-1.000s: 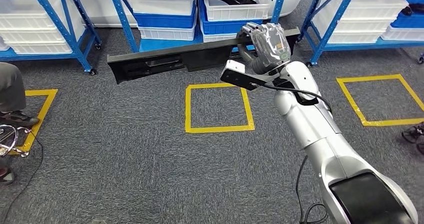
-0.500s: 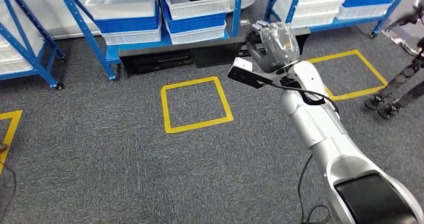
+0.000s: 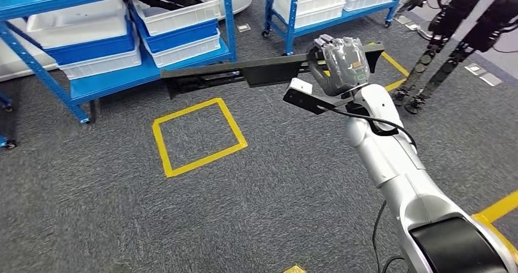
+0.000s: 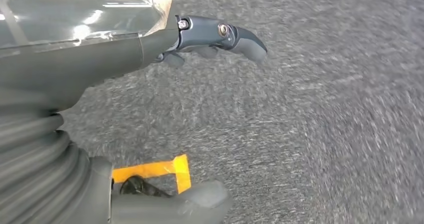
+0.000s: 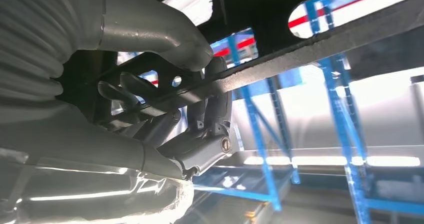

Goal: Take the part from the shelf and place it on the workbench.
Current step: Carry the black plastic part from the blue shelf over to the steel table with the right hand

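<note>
The part (image 3: pixel 244 72) is a long flat black plastic panel, held level above the carpet in the head view. My right hand (image 3: pixel 341 62) grips it near its right end, fingers wrapped over its edge. In the right wrist view the thumb and fingers (image 5: pixel 200 119) clamp the part's dark edge (image 5: pixel 320 43). My left hand (image 4: pixel 210 38) hangs over grey carpet with its fingers apart and nothing in it.
Blue shelf racks (image 3: pixel 226 13) with white and blue bins (image 3: pixel 177 16) stand at the back. A yellow taped square (image 3: pixel 198 135) marks the carpet. Dark legs of another machine (image 3: pixel 440 47) stand at the far right, and a yellow tape line (image 3: pixel 498 209) lies low right.
The whole view has swung: shelves and the yellow square have shifted left and tilted, and a machine has come further into view at the far right. My right hand still holds the part.
</note>
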Controlling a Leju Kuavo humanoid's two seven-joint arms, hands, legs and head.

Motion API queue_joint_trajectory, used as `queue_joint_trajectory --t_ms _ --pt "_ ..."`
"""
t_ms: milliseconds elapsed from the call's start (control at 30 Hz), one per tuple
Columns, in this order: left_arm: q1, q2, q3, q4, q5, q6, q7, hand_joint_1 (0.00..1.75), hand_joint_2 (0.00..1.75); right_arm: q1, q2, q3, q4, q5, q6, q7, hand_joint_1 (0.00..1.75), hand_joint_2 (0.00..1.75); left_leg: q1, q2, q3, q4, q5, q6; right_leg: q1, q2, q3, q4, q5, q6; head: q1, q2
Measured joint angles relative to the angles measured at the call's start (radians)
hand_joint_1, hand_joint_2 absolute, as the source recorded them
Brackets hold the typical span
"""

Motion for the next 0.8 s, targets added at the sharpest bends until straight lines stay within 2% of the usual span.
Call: queue_joint_trajectory --t_ms 33,67,100,167,200,233,300,333,367,400,467,500,533,567,600,633,667,700,767,800 --pt "-0.002 0.000 0.000 0.000 -0.001 0.000 0.001 0.00 1.75 0.001 -0.004 -0.002 -0.001 0.004 -0.001 0.005 1.75 1.75 -0.003 0.005 0.007 -0.015 0.000 0.000 0.002 0.012 -0.005 0.002 0.002 0.004 0.000 0.000" --pt "-0.005 -0.001 0.000 0.000 -0.002 -0.001 0.001 0.00 1.75 0.001 -0.011 -0.006 -0.001 0.008 -0.001 0.009 1.75 1.75 0.000 0.020 0.009 -0.020 -0.001 0.000 0.003 0.021 -0.011 0.002 0.004 0.009 0.001 0.000" --pt "-0.007 -0.002 0.000 -0.001 -0.003 0.000 -0.001 0.00 1.75 0.001 -0.019 -0.010 -0.002 0.011 -0.001 0.013 1.75 1.75 0.000 0.031 0.012 -0.025 0.003 0.003 0.004 0.010 -0.019 0.010 0.001 0.013 0.001 0.000" --pt "-0.007 -0.006 -0.001 -0.001 -0.006 0.003 -0.006 0.00 1.75 -0.004 -0.034 -0.022 -0.001 0.014 -0.002 0.019 1.75 1.75 0.002 0.059 0.016 -0.035 0.010 0.011 0.008 -0.048 -0.056 0.074 -0.029 0.016 0.008 0.000" --pt "-0.006 -0.009 -0.001 -0.001 -0.007 0.007 -0.009 0.00 1.75 -0.007 -0.041 -0.029 0.001 0.014 -0.002 0.021 1.75 1.75 0.000 0.073 0.016 -0.036 0.011 0.013 0.006 -0.084 -0.086 0.132 -0.054 0.017 0.012 0.000" --pt "-0.005 -0.013 -0.001 -0.001 -0.008 0.011 -0.012 0.00 1.75 -0.010 -0.049 -0.035 0.004 0.014 -0.003 0.024 1.75 1.75 -0.001 0.087 0.015 -0.036 0.011 0.013 0.002 -0.103 -0.118 0.198 -0.078 0.019 0.016 0.000" --pt "-0.002 -0.021 -0.002 -0.001 -0.012 0.018 -0.012 0.00 1.75 -0.013 -0.065 -0.048 0.010 0.016 -0.005 0.028 1.75 1.75 0.001 0.115 0.014 -0.036 0.010 0.012 -0.009 -0.116 -0.158 0.279 -0.099 0.030 0.016 0.000" --pt "-0.002 -0.024 -0.003 -0.001 -0.014 0.020 -0.012 0.00 1.75 -0.013 -0.072 -0.052 0.014 0.016 -0.006 0.030 1.75 1.75 0.003 0.125 0.014 -0.035 0.009 0.011 -0.014 -0.120 -0.160 0.283 -0.096 0.038 0.016 0.000" --pt "-0.002 -0.028 -0.005 -0.001 -0.016 0.022 -0.012 0.00 1.75 -0.014 -0.079 -0.058 0.017 0.017 -0.006 0.031 1.75 1.75 0.005 0.135 0.014 -0.035 0.007 0.009 -0.020 -0.125 -0.143 0.252 -0.080 0.048 0.016 0.000" --pt "-0.002 -0.032 -0.006 -0.001 -0.017 0.023 -0.012 0.00 1.75 -0.015 -0.085 -0.063 0.020 0.017 -0.006 0.031 1.75 1.75 0.008 0.145 0.015 -0.034 0.005 0.006 -0.026 -0.135 -0.115 0.197 -0.059 0.059 0.016 0.000" --pt "-0.003 -0.036 -0.008 -0.001 -0.018 0.024 -0.012 0.00 1.75 -0.024 -0.094 -0.073 0.025 0.017 -0.007 0.031 1.75 1.75 0.010 0.169 0.017 -0.031 -0.001 -0.007 -0.030 -0.179 -0.045 0.064 -0.016 0.078 0.018 0.000" --pt "-0.003 -0.037 -0.010 -0.001 -0.018 0.025 -0.012 0.00 1.75 -0.028 -0.096 -0.076 0.028 0.017 -0.009 0.031 1.75 1.75 0.007 0.180 0.018 -0.030 -0.004 -0.014 -0.028 -0.192 -0.024 0.023 -0.004 0.077 0.018 0.000" --pt "-0.004 -0.039 -0.011 -0.002 -0.018 0.025 -0.011 0.00 1.75 -0.031 -0.100 -0.078 0.030 0.018 -0.010 0.031 1.75 1.75 0.004 0.190 0.020 -0.029 -0.006 -0.020 -0.024 -0.198 -0.016 0.004 0.000 0.073 0.016 0.000" --pt "-0.005 -0.040 -0.013 -0.002 -0.018 0.025 -0.011 0.00 1.75 -0.032 -0.103 -0.082 0.033 0.019 -0.012 0.032 1.75 1.75 0.001 0.200 0.023 -0.031 -0.007 -0.025 -0.019 -0.189 -0.017 0.006 0.001 0.065 0.014 0.000" --pt "-0.006 -0.042 -0.014 -0.002 -0.018 0.025 -0.010 0.00 1.75 -0.033 -0.108 -0.086 0.035 0.020 -0.014 0.033 1.75 1.75 0.001 0.210 0.028 -0.033 -0.007 -0.029 -0.021 -0.175 -0.019 0.006 0.002 0.056 0.012 0.000" --pt "-0.007 -0.043 -0.014 -0.002 -0.018 0.025 -0.010 0.00 1.75 -0.033 -0.112 -0.090 0.038 0.021 -0.015 0.033 1.75 1.75 0.005 0.209 0.030 -0.032 -0.012 -0.033 -0.024 -0.163 -0.018 0.006 0.004 0.049 0.010 0.000" --pt "-0.008 -0.043 -0.015 -0.002 -0.019 0.025 -0.010 0.00 1.75 -0.035 -0.115 -0.095 0.040 0.023 -0.015 0.034 1.75 1.75 0.009 0.195 0.027 -0.019 -0.026 -0.036 -0.028 -0.151 -0.018 0.005 0.005 0.041 0.010 0.000" --pt "-0.009 -0.042 -0.015 -0.002 -0.019 0.025 -0.010 0.00 1.75 -0.038 -0.117 -0.099 0.041 0.024 -0.016 0.034 1.75 1.75 0.011 0.169 0.013 0.018 -0.053 -0.038 -0.031 -0.140 -0.017 0.004 0.007 0.031 0.008 0.000" --pt "-0.009 -0.041 -0.015 -0.002 -0.019 0.024 -0.007 0.00 1.75 -0.040 -0.119 -0.106 0.045 0.026 -0.018 0.035 1.75 1.75 0.011 0.113 -0.045 0.147 -0.122 -0.036 -0.027 -0.116 -0.018 0.004 0.010 0.016 0.005 0.000" --pt "-0.008 -0.040 -0.015 -0.002 -0.019 0.023 -0.005 0.00 1.75 -0.039 -0.120 -0.108 0.047 0.027 -0.019 0.035 1.75 1.75 0.009 0.099 -0.078 0.214 -0.148 -0.034 -0.022 -0.102 -0.018 0.004 0.011 0.011 0.003 0.000"
